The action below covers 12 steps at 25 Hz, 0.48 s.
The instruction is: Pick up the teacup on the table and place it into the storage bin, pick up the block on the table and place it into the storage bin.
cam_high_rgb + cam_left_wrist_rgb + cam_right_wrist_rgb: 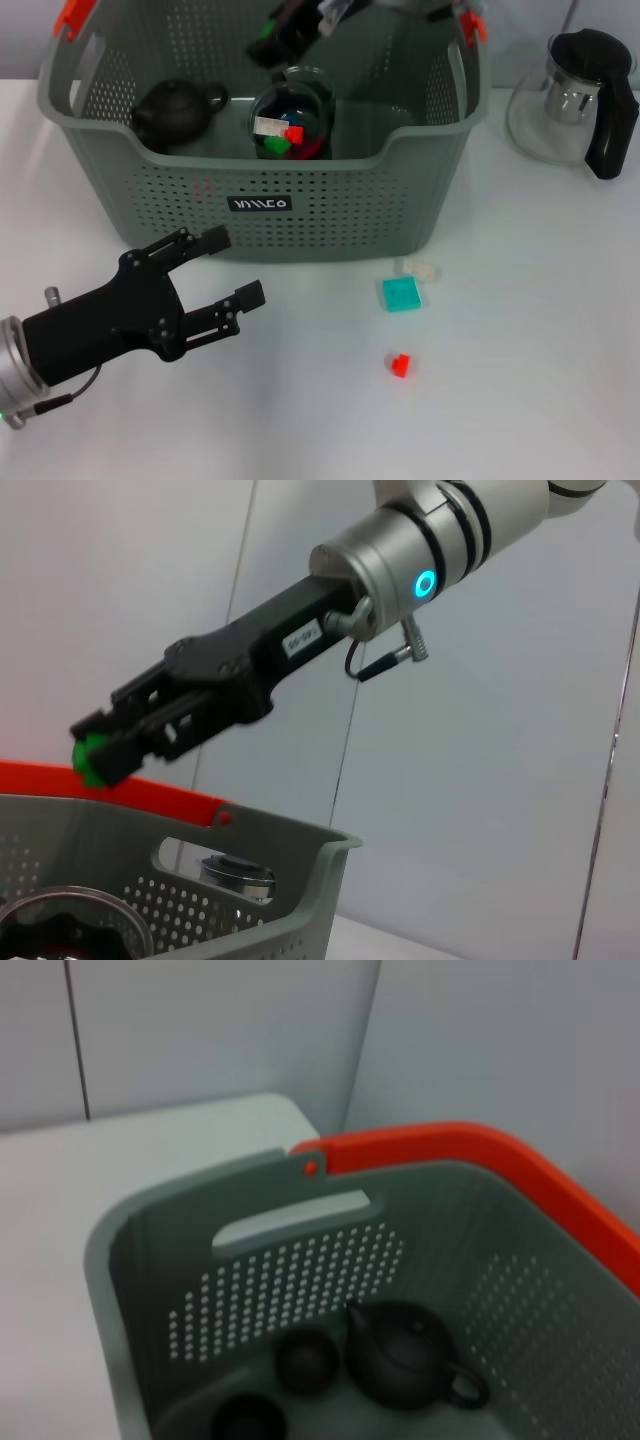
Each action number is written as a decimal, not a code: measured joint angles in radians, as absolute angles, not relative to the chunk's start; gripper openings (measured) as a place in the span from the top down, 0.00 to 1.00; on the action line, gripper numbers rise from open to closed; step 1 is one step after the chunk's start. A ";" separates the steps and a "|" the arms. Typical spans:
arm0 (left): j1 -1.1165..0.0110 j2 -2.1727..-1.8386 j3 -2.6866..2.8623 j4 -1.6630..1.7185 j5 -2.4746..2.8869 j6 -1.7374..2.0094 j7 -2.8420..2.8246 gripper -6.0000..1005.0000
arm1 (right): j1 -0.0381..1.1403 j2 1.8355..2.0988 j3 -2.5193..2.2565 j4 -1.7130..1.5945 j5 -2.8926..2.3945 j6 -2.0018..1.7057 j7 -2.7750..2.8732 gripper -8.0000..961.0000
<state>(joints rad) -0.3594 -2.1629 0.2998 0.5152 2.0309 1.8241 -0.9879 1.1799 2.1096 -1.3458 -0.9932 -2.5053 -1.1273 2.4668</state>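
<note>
Left gripper (238, 266) hovers low over the tabletop (520, 380) in front of the storage bin (330, 215), fingers apart and holding nothing. Inside the bin sit a dark teapot (175, 112) and a glass vessel (291, 120) containing coloured blocks. Right gripper (100, 757) hangs above the bin, clamped on a green block (92, 756). On the tabletop right of the bin's front lie a whitish piece (419, 268), a teal block (401, 294) and a small red block (400, 365). A glass pitcher (580, 98) stands far right.
</note>
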 joint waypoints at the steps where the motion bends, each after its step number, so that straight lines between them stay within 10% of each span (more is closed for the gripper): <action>1: -0.360 -2.163 0.298 0.515 2.031 1.824 -0.988 0.19 | 1.187 2.110 -1.368 -0.973 -2.512 -1.109 2.473 0.51; 12: -0.359 -2.162 0.291 0.514 2.031 1.810 -0.988 0.19 | 1.231 2.111 -1.510 -0.808 -2.512 -0.934 2.480 0.50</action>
<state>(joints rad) -0.3594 -2.1615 0.2914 0.5139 2.0309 1.8100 -0.9880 1.2315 2.1108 -1.5096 -0.8085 -2.5117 -0.9340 2.4803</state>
